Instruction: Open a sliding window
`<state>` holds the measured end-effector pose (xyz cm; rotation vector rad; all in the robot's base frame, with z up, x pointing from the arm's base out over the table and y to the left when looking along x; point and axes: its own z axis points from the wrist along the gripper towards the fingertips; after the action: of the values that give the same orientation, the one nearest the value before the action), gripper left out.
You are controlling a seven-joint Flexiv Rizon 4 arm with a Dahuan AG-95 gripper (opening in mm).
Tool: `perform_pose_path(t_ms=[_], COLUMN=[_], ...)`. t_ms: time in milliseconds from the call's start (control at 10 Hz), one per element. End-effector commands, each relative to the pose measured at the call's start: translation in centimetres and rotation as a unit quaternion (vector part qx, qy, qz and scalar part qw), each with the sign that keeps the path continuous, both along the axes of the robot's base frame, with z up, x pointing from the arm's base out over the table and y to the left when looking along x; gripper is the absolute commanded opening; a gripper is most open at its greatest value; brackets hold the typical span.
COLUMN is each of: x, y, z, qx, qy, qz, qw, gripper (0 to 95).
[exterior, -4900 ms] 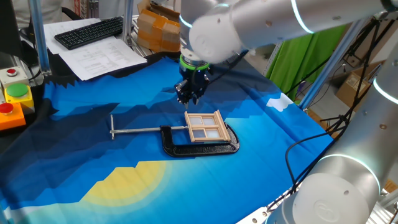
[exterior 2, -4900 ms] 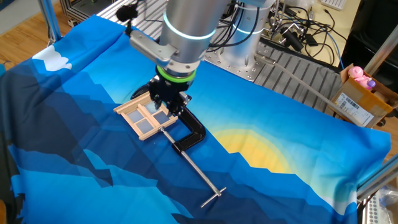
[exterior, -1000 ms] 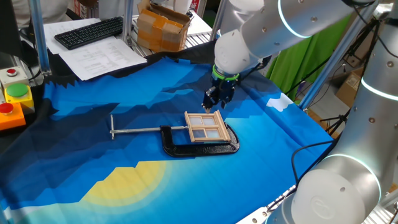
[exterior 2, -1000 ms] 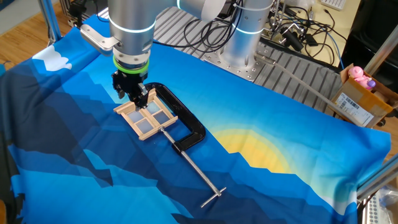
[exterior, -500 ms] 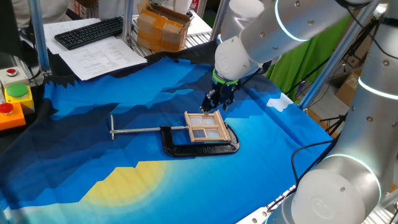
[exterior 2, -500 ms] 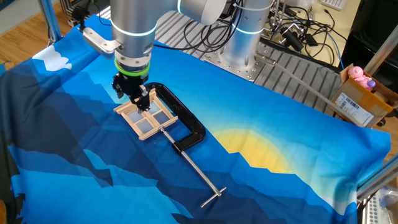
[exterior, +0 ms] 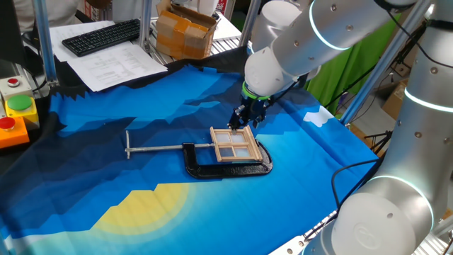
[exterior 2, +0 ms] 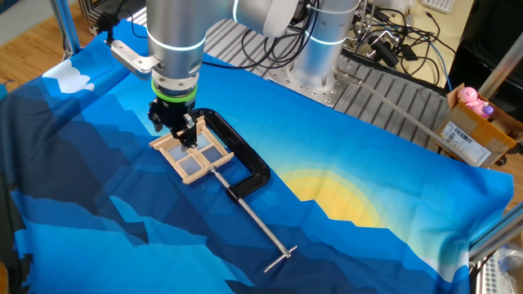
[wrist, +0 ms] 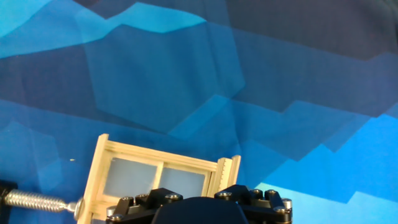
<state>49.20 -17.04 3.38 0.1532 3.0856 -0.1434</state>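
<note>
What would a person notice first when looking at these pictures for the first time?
The bright blue cloth with a yellow sun covering the table draws the eye first. At its centre lies the small wooden sliding window, held in a black C-clamp. The gripper hangs low over the window's far edge.

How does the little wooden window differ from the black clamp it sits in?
The sliding window is light tan wood with pale translucent panes; the C-clamp is glossy black with a bare metal screw bar. The window is roughly square and compact; the clamp is long, its bar reaching well past the window. Both lie flat on the blue cloth, touching each other.
</note>
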Motion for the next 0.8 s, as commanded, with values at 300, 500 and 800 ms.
perform_pose_path(t_ms=[300, 500, 800], x=[0.2, 0.4, 0.3], y=[0.6, 1.1, 1.1], z=[-0.2, -0.3, -0.9], qx=[0.008, 0.009, -0.011], qy=[-0.003, -0.004, -0.005], qz=[-0.002, -0.004, -0.002], qw=[1.0000, 0.9999, 0.9999], gripper=[76.0, 76.0, 76.0])
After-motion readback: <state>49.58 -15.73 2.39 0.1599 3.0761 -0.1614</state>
